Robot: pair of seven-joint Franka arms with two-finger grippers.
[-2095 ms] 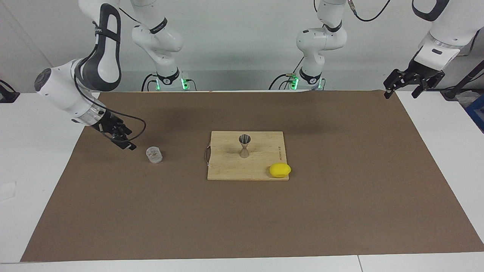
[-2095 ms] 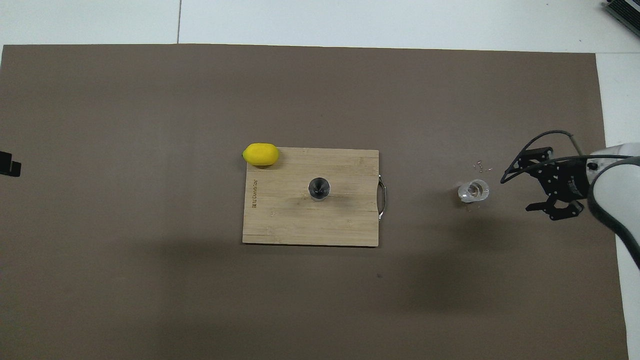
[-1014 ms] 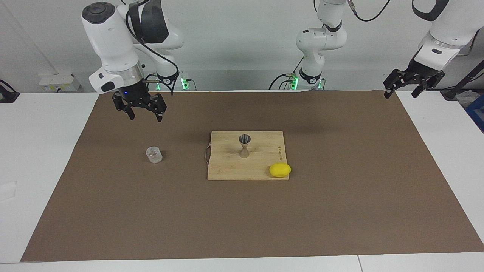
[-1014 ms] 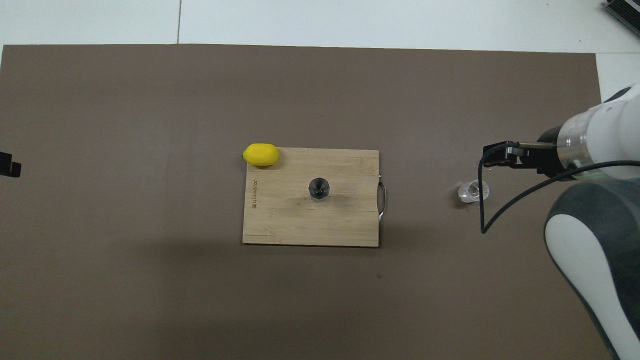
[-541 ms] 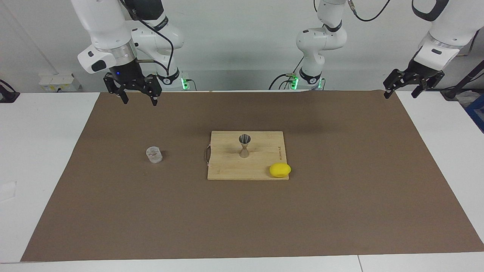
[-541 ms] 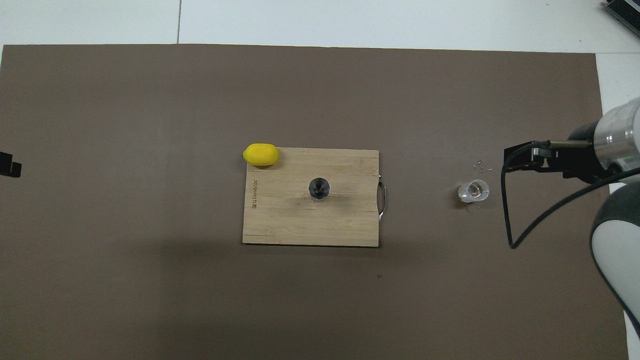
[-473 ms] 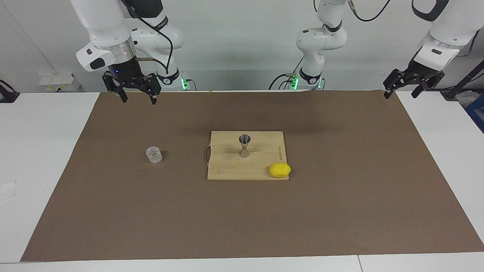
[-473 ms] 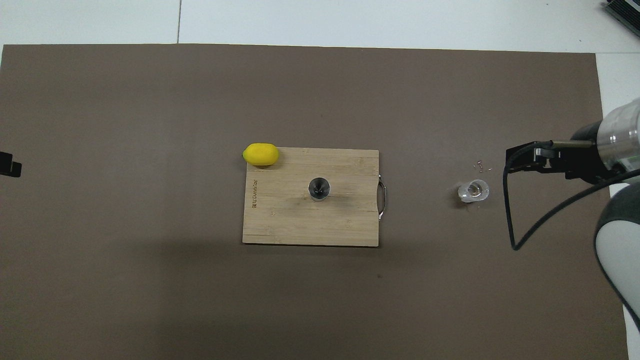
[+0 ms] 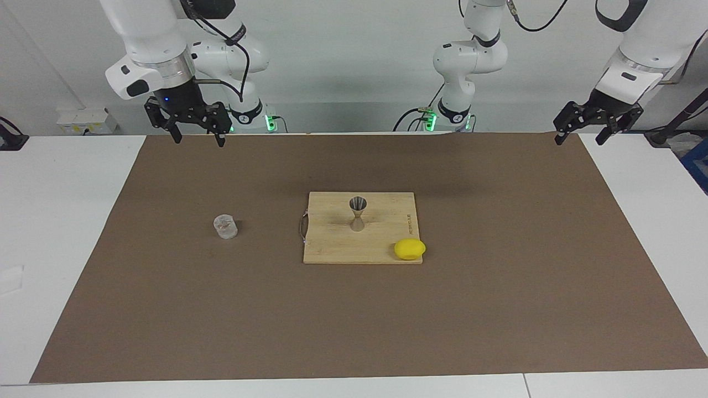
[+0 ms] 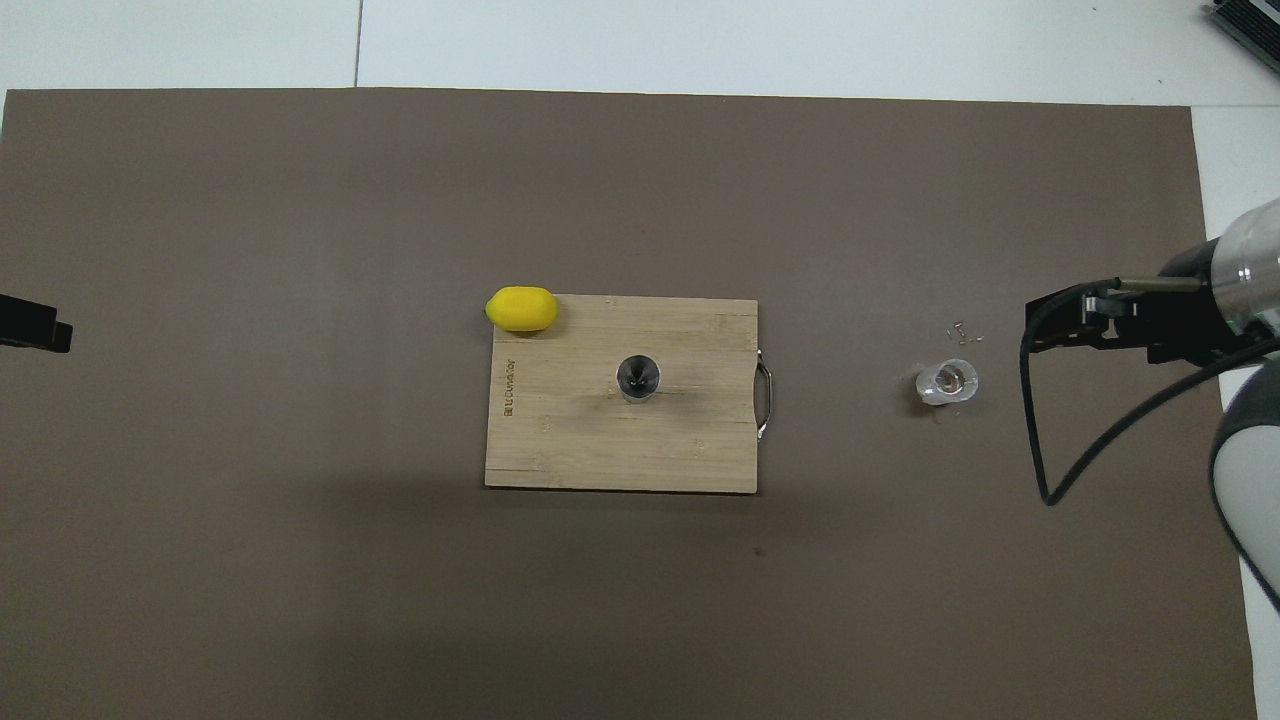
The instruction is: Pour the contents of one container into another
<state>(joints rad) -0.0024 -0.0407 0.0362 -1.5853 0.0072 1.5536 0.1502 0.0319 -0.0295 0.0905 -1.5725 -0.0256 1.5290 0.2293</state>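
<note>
Worktop (image 9: 66, 232) carries a brown mat (image 9: 498, 309); a board (image 9: 332, 249) lies at its middle, and each task item stands upright. Right tool (image 9: 197, 134) hangs high over the mat's right side at the right arm's end, fingers spread and grasping nothing. Left tool (image 9: 581, 131) hangs over the mat's left edge at the left arm's end, likewise released and empty; that arm moves slowly inward. Board bears the jigger (image 9: 358, 213) near its centre and a lemon (image 9: 410, 249) at the corner farthest from the robots. Cup (image 9: 225, 226) stands on the bare mat between board and the right arm's end, well apart from both tools. Governing relation: the cup lies below the right tool and closer to the board, its axis vertical. Judgement: the right arm is much the nearer, so the grasp should fall to it, with a descent and a side approach.
</note>
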